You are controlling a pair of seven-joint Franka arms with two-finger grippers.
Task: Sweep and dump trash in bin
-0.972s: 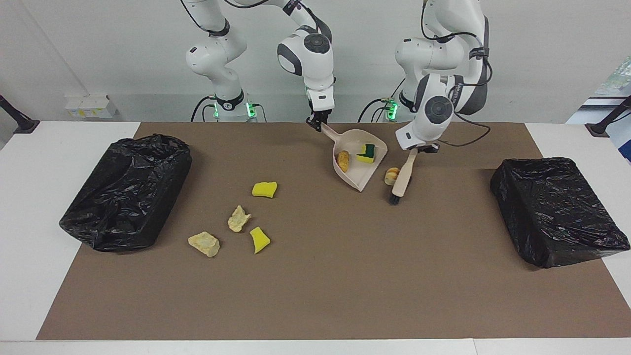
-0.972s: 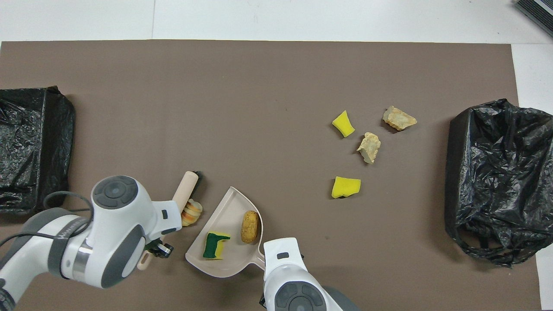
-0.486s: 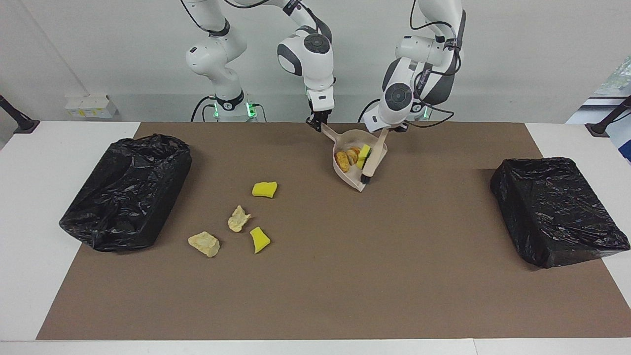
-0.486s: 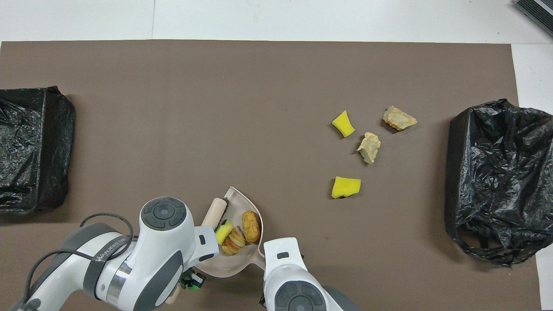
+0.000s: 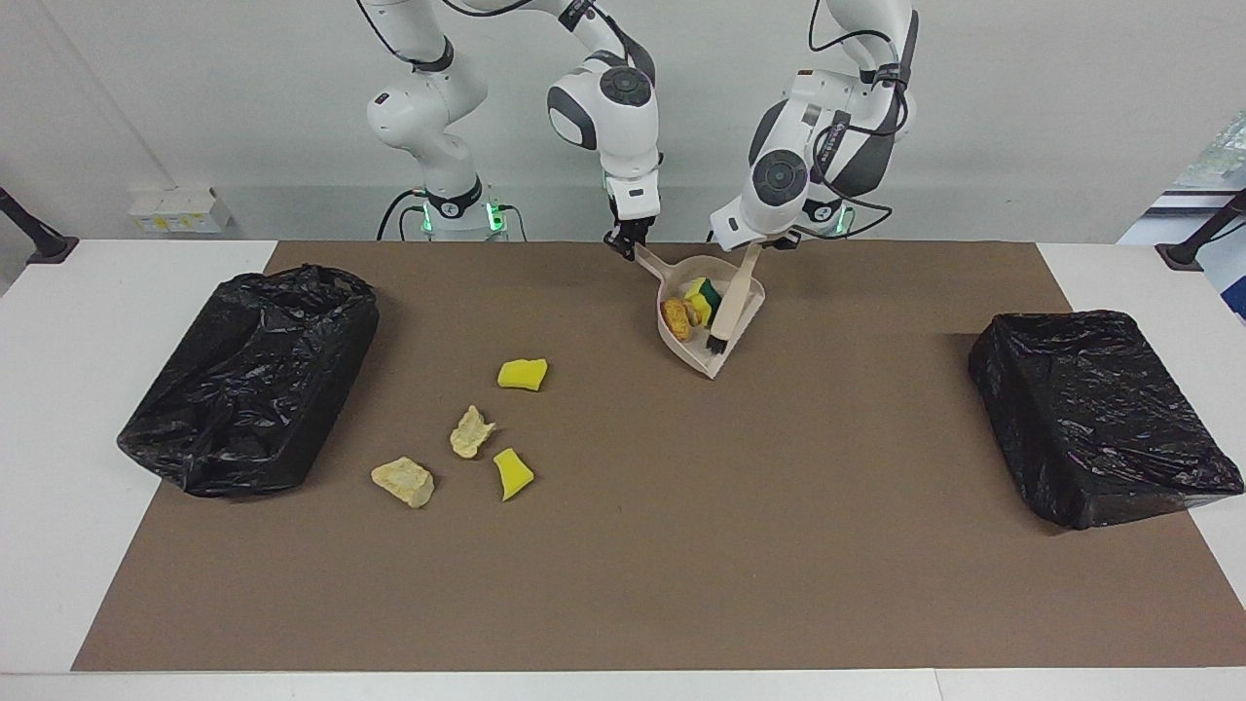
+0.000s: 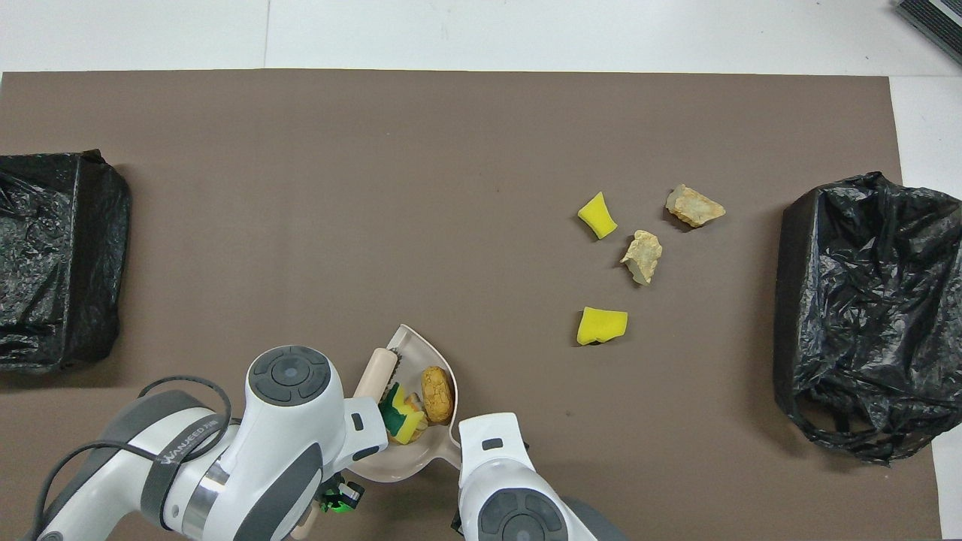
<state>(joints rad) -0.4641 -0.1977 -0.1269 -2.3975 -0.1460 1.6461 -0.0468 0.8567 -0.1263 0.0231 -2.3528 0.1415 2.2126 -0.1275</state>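
- Four scraps lie loose on the brown mat near the open black bin (image 5: 248,375): yellow sponge bits (image 5: 523,374) and pale crumbly chunks (image 5: 403,481). They look light and squashy.
- The right gripper (image 5: 626,243) is shut on the beige plastic dustpan (image 5: 715,356), which holds three scraps (image 5: 693,304).
- The left gripper (image 5: 758,243) is shut on the beige hand brush (image 5: 729,310), with its bristles in the pan.

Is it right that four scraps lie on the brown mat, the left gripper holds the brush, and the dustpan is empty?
Not quite. The dustpan is not empty: the facing view shows scraps in it, a green-backed sponge piece and an orange-brown lump. The rest holds: four scraps lie on the brown mat, and the left gripper holds the brush.
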